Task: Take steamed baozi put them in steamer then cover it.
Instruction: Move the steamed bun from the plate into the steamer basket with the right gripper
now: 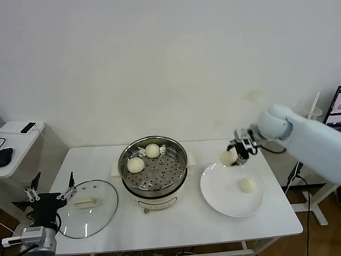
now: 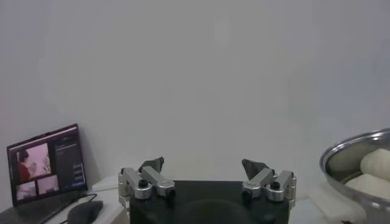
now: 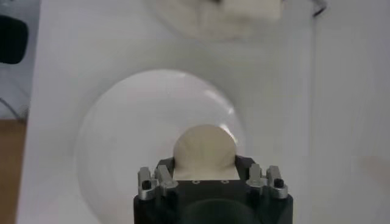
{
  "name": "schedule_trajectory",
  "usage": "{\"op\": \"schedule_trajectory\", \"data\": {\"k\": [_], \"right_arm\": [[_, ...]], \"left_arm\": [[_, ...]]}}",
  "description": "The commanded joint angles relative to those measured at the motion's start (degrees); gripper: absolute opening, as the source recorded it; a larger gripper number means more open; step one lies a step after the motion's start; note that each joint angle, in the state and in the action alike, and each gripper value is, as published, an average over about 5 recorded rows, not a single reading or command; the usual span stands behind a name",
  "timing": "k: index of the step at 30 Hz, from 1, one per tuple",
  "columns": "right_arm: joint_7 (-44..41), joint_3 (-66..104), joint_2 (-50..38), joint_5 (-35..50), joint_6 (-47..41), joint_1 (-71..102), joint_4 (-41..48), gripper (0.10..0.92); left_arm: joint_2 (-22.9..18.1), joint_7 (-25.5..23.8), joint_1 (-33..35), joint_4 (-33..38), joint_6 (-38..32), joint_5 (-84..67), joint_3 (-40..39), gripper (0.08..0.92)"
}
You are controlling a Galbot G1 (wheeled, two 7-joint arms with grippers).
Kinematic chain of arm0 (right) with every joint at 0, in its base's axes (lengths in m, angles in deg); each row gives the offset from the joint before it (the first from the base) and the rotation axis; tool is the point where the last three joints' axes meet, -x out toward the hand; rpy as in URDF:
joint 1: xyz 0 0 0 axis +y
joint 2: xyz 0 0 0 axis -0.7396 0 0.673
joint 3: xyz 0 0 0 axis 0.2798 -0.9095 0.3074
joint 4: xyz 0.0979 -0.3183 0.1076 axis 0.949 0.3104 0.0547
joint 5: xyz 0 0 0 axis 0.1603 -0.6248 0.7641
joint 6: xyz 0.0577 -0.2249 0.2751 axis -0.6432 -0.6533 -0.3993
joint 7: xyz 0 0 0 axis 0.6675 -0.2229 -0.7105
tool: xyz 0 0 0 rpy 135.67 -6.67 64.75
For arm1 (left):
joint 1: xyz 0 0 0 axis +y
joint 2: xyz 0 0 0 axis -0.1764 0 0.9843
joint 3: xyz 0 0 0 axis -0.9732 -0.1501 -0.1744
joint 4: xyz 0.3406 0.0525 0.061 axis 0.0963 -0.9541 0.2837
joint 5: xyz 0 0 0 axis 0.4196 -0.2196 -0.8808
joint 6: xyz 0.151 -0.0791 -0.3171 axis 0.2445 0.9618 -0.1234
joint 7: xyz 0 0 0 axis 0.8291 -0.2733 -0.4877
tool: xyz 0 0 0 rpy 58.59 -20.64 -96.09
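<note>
The steel steamer [image 1: 173,178] stands mid-table on its white cooker base, with two baozi [image 1: 136,165] [image 1: 153,150] lying in it. My right gripper [image 1: 235,153] hangs over the far left rim of the white plate [image 1: 213,197], shut on a third baozi [image 1: 228,157]. That baozi fills the gap between the jaws in the right wrist view [image 3: 205,149]. Another baozi [image 1: 247,184] rests on the plate. The glass cover [image 1: 101,210] lies flat on the table left of the steamer. My left gripper [image 1: 53,179] [image 2: 206,164] waits open by the cover's left edge.
A low side table [image 1: 16,140] with a phone and a mouse stands beyond the table's left end. A laptop [image 2: 46,164] shows in the left wrist view. A screen edge [image 1: 335,109] and cables sit at the far right.
</note>
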State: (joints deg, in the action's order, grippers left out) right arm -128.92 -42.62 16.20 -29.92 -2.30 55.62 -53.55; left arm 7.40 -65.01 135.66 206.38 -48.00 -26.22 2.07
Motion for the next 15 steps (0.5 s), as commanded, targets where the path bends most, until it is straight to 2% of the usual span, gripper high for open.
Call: {"op": "schedule_trajectory", "data": {"k": [1,7,15], "right_arm": [[1.87,-7.57,12.66,5.09,-0.28,-14.35,0.28,0.628],[3.97,-9.39,20.09,5.41,0.76,-12.51,0.35,0.63],[5.16,-10.65,27.2,4.95,7.65,-7.5,3.26,0.628]], "left_arm": [[-0.16,0.0,0.1,0.05,-0.04,-0.14,0.99,0.823],[-0.25,0.01,0.4,0.24,-0.05,-0.22,1.79,0.823],[-0.15,0.01,0.71,0.72,0.11,-0.4,2.84,0.823]]}}
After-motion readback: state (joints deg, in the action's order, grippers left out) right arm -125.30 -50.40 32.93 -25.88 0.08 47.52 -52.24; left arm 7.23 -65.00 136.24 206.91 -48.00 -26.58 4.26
